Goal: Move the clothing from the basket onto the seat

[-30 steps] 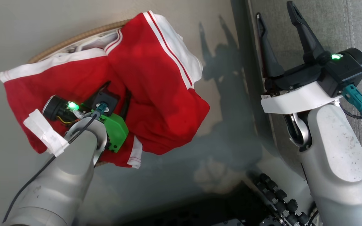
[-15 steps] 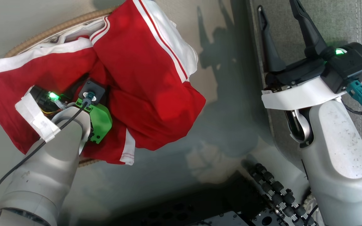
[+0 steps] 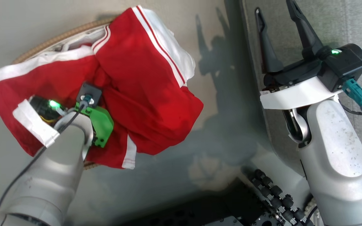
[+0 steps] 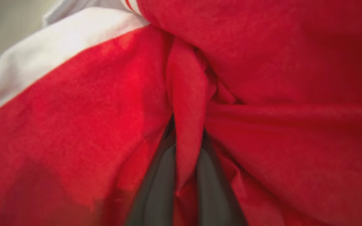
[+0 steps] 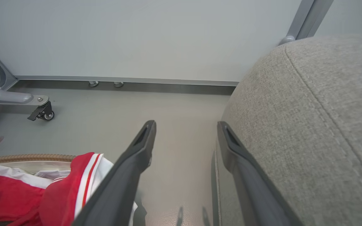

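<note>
Clothing (image 3: 146, 94): red garment, bunched above the basket (image 3: 58, 34), one fold pinched in the left gripper (image 4: 188, 138); long axis across the head view, white-banded end towards the seat (image 3: 325, 25); seat lies to its right; right gripper (image 3: 273, 8) spread, empty, beside the seat edge; likely carry rightward.

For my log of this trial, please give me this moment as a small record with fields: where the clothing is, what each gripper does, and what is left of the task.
clothing: red with white bands, bunched over the basket, spilling past its woven rim
left gripper: shut on a fold of the clothing
right gripper: open, holding nothing, near the edge of the seat
seat: light grey, no clothing on the part in view
task state: clothing not yet on the seat
</note>
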{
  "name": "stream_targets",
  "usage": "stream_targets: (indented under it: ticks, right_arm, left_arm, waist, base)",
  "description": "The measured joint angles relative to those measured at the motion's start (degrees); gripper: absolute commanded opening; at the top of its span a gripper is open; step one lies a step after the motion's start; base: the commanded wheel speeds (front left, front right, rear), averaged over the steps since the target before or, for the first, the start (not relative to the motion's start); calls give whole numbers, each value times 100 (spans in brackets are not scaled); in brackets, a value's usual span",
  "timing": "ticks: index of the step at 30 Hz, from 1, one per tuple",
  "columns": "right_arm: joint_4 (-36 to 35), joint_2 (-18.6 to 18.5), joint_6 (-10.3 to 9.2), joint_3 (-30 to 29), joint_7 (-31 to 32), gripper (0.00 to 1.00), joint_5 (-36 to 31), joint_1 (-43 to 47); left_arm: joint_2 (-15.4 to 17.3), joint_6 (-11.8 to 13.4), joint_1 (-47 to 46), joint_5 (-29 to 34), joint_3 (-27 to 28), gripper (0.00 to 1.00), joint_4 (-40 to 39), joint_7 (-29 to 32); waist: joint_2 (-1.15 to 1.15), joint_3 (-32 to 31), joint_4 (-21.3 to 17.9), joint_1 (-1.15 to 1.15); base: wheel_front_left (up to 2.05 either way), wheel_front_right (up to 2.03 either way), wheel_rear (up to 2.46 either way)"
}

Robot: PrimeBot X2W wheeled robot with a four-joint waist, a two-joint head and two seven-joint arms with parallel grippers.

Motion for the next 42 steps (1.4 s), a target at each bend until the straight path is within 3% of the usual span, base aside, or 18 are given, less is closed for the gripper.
stream_targets:
  ticks: [11, 19, 42]
  right_arm:
    - [323, 1, 1, -100, 0, 100, -230, 429]
    - [561, 3, 1, -123, 0, 100, -307, 831]
    - [1032, 1, 1, -198, 0, 100, -387, 2102]
  left_arm:
    - [-63, 201, 982, -263, 385, 0, -1141, -11]
    - [-208, 207, 1692, -303, 646, 0, -1834, -11]
    - [-535, -66, 2971, -158, 1322, 0, -3953, -10]
  waist:
    - [0, -985, 141, 0]
    - [0, -1846, 323, -1]
    - [0, -4068, 843, -1]
  base:
    - [0, 0, 0]
    - [0, 0, 0]
    - [0, 0, 0]
